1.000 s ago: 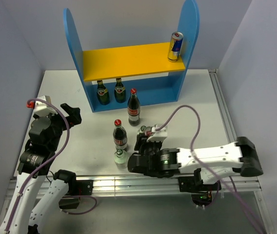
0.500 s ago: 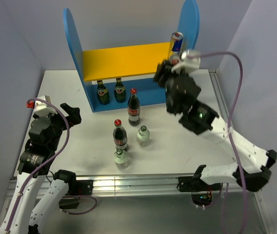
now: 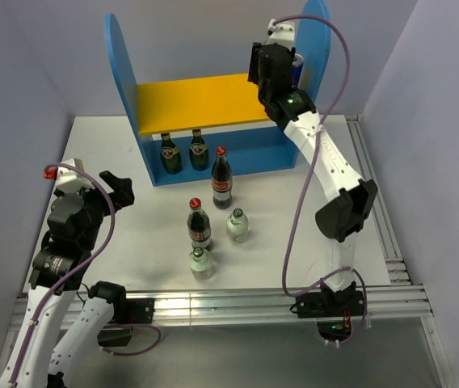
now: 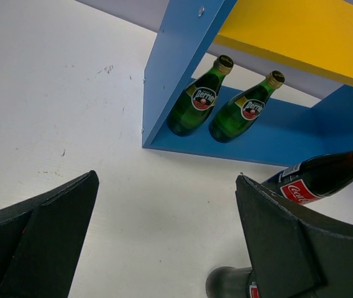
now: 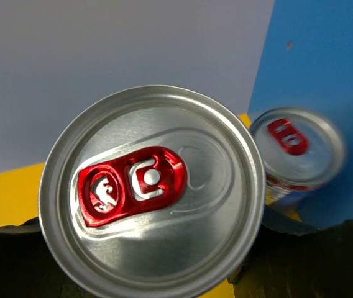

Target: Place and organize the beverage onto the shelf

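A held can [image 5: 151,192] is pinched in the right pincer [image 3: 266,73] over the upper board [image 3: 197,101] of the shelf [image 3: 250,149], just beside the standing can [image 5: 297,149] at the shelf's right panel [image 3: 317,40]. The standing can could be knocked if the held one is lowered off-line; set too near the shelf's front edge, it could tip. Open board is offered toward the shelf's left panel [image 3: 120,73]. The left pincer [image 4: 164,217] is spread, unloaded, over the counter [image 3: 326,186] left of the shelf.
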`<move>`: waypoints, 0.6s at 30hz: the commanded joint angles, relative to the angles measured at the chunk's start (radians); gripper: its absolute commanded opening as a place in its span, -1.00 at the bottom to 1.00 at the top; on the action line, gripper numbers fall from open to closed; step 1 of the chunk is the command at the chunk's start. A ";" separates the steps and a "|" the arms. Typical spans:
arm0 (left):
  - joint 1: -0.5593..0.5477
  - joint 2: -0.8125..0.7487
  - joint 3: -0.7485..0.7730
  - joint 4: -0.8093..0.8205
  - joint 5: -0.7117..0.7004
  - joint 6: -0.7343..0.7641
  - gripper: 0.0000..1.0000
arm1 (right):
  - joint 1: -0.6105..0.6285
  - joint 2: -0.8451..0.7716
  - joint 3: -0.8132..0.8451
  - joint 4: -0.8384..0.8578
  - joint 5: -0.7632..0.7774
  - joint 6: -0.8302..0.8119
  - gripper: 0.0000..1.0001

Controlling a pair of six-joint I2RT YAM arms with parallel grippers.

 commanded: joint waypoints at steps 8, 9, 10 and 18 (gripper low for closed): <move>0.007 -0.014 0.004 0.030 0.005 0.014 0.99 | -0.029 0.074 0.052 0.045 -0.030 -0.025 -1.00; 0.007 -0.015 0.004 0.031 0.009 0.014 0.99 | -0.031 0.074 0.041 0.051 -0.028 -0.025 -1.00; 0.009 -0.015 0.003 0.033 0.011 0.015 0.99 | -0.031 0.072 0.018 0.059 -0.027 -0.025 -1.00; 0.010 -0.018 0.003 0.030 0.011 0.014 0.99 | -0.031 0.090 -0.040 0.102 0.015 -0.033 -1.00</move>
